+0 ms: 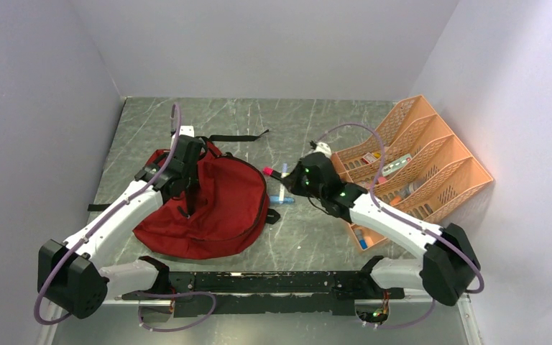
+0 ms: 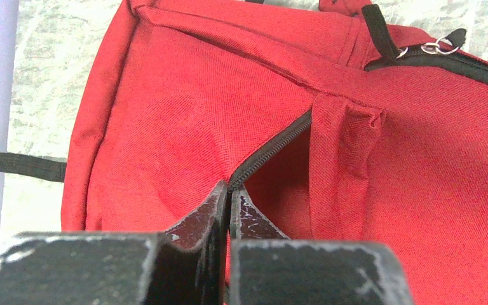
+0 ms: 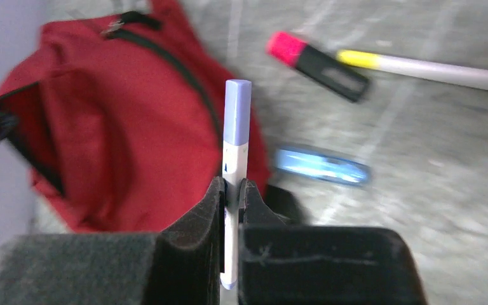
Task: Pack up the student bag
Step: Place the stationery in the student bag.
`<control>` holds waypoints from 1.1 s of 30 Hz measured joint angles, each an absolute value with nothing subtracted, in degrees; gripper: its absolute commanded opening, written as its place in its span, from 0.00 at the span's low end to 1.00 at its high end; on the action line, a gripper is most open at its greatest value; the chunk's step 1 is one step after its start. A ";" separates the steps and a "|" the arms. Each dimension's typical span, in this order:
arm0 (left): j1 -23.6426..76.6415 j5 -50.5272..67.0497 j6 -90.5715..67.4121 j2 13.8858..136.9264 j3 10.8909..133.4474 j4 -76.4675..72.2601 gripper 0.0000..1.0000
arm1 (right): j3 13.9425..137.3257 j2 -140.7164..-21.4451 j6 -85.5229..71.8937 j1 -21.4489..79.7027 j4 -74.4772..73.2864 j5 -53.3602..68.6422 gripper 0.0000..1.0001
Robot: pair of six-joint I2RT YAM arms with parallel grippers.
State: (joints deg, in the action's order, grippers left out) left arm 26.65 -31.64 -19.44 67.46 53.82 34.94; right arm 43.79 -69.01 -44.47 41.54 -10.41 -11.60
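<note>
Fingers of the left gripper (image 1: 187, 208) sit on the student bag (image 1: 223, 215), left of centre on the table (image 1: 316, 237), top view; left wrist: clenched on its zipper edge (image 2: 273, 147); right wrist: right gripper (image 3: 230, 190) grasps a lilac-capped marker (image 3: 237, 114) near the bag.

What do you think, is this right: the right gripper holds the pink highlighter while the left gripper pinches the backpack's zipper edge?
No: the right wrist view shows the right gripper holding a lilac-capped white pen; the pink highlighter lies on the table. The left gripper pinches the red backpack at its zipper edge.
</note>
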 measured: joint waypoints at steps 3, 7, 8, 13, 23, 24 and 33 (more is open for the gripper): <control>26.65 -31.66 -19.44 67.40 53.82 34.94 0.05 | 46.28 -73.60 -44.49 43.13 -3.73 -5.80 0.00; 26.65 -31.66 -19.44 67.31 53.80 34.94 0.05 | 53.08 -84.23 -45.01 49.93 4.38 0.01 0.00; 26.65 -31.66 -19.44 67.20 53.80 34.92 0.05 | 55.33 -87.18 -45.04 52.05 6.20 1.61 0.00; 26.59 -31.66 -19.44 66.46 53.56 34.92 0.05 | 63.35 -98.43 -46.89 59.68 13.89 7.94 0.00; 26.28 -31.64 -19.42 65.56 53.47 34.89 0.05 | 68.84 -109.49 -54.68 61.32 15.77 7.75 0.00; 26.24 -31.64 -19.40 65.52 53.47 34.89 0.05 | 69.34 -109.93 -54.96 61.30 15.64 7.31 0.00; 26.00 -31.53 -19.27 65.30 53.45 34.83 0.05 | 78.22 -114.24 -55.27 60.93 14.31 1.61 0.00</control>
